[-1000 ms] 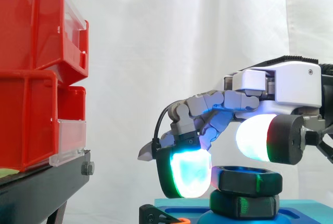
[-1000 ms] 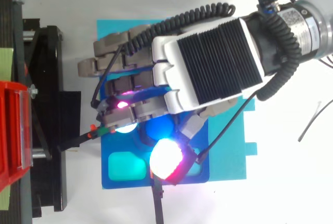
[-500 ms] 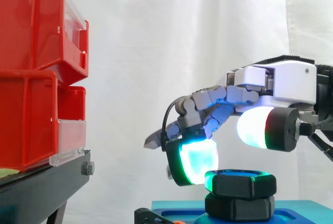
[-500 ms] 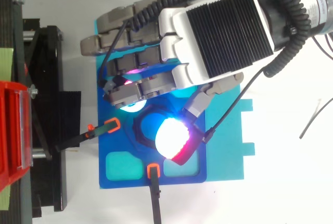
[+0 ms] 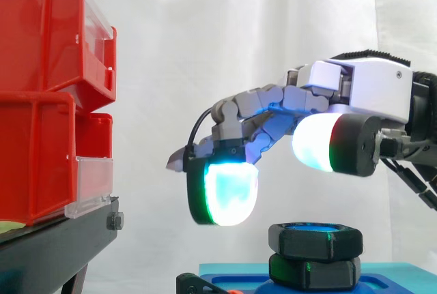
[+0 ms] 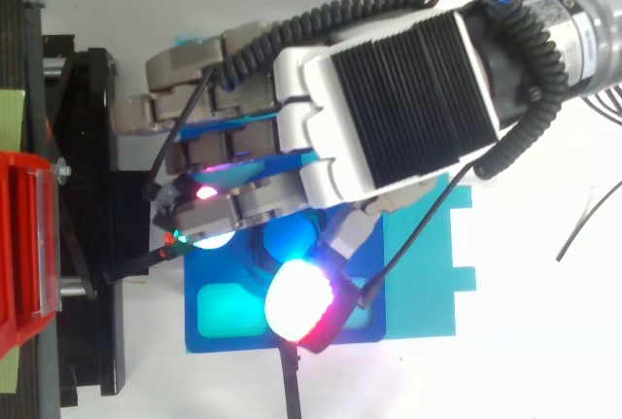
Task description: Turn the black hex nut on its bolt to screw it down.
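Hovering with my hand (image 5: 369, 96) loosely open and empty above the black hex nut (image 5: 314, 242) on its bolt (image 5: 314, 227), I judge it rigid, light, slick, best pinched across opposite flats

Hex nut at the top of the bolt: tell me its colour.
Black. The hex nut shows best in the side view.
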Motion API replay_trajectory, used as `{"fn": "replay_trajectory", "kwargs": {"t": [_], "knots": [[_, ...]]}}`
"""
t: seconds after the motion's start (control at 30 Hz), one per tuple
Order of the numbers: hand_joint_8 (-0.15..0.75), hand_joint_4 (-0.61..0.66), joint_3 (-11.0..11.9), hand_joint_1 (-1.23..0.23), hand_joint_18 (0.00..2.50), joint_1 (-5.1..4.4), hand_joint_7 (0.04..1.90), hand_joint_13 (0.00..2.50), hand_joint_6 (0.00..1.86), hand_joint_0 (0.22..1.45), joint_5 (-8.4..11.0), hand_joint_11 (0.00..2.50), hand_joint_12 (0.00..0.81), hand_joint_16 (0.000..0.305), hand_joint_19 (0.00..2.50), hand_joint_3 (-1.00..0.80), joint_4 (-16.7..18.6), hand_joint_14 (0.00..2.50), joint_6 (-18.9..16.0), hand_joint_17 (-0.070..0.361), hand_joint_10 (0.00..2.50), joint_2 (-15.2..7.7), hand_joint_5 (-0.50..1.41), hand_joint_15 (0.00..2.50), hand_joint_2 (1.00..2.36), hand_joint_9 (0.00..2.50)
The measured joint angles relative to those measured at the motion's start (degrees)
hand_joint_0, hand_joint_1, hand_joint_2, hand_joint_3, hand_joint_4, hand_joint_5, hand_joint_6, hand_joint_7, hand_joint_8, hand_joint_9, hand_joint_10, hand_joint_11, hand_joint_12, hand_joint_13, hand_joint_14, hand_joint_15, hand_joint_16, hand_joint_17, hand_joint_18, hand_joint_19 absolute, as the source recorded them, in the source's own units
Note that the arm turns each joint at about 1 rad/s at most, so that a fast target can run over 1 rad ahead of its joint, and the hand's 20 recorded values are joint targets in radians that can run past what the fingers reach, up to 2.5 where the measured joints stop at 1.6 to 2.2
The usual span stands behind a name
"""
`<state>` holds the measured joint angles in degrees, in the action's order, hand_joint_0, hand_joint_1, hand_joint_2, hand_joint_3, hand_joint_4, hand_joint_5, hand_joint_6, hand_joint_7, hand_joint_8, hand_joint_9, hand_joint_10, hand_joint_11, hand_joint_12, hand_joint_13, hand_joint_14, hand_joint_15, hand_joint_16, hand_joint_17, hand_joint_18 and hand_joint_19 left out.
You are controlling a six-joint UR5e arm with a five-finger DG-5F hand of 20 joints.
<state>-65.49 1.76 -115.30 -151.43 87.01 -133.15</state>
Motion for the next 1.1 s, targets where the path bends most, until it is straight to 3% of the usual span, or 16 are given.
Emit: {"fn": "replay_trajectory", "kwargs": {"t": [0.17, 0.43, 1.1], "knots": [[0.221, 0.12, 0.1, -0.14, 0.49, -0.97, 1.32, 0.56, 0.5, 0.51, 0.45, 0.19, 0.283, 0.044, 0.3, -0.5, -0.1, 0.0, 0.0, 0.098, 0.01, -1.3, -0.02, 0.01, 1.0, 0.91], [0.226, 0.09, 0.4, -0.15, 0.49, -2.06, 1.53, 0.56, 0.5, 0.51, 0.37, 0.21, 0.283, 0.043, 0.3, -0.5, -1.5, 0.0, 0.0, 0.098, 0.01, -1.6, 0.0, 0.01, 1.0, 0.92], [0.228, 0.09, 0.4, -0.16, 0.5, -3.3, 1.41, 0.57, 0.58, 0.51, 0.32, 0.23, 0.281, 0.043, 0.3, -0.5, -2.8, 0.0, 0.0, 0.097, 0.01, -1.6, -0.01, 0.01, 1.0, 0.94]]}}
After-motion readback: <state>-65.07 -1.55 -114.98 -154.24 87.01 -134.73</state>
